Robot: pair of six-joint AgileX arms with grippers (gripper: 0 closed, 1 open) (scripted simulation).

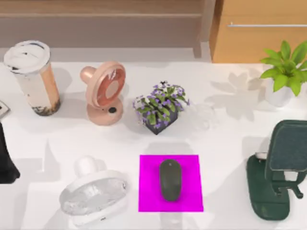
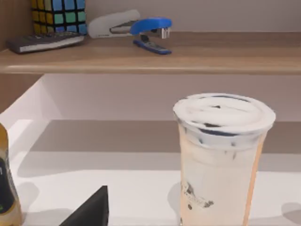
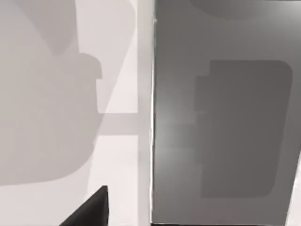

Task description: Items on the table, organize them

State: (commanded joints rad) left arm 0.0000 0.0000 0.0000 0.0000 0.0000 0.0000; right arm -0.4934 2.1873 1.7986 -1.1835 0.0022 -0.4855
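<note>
Lying on the magenta pad (image 1: 170, 183) at the table's (image 1: 225, 139) 6 o'clock, the dark grey mouse (image 1: 170, 179) points its long axis from 12 to 6 o'clock.

The mouse is a smooth matte oval, centred on the flat square pad. At 10 o'clock of it stands the tall drink cup (image 1: 34, 76), orange-beige with a creamy wash and a white ribbed lid, upright on the glossy white top. Between them sit a pink fan (image 1: 103, 92) and a dark pot of purple flowers (image 1: 160, 108); a white fan (image 1: 93, 194) lies at the mouse's 9 o'clock. At 3 o'clock a dark green stand (image 1: 276, 177) holds a dark slab. The left arm (image 1: 5, 158) shows at the far 9 o'clock edge; whether either gripper is released or clenched I cannot tell.
</note>
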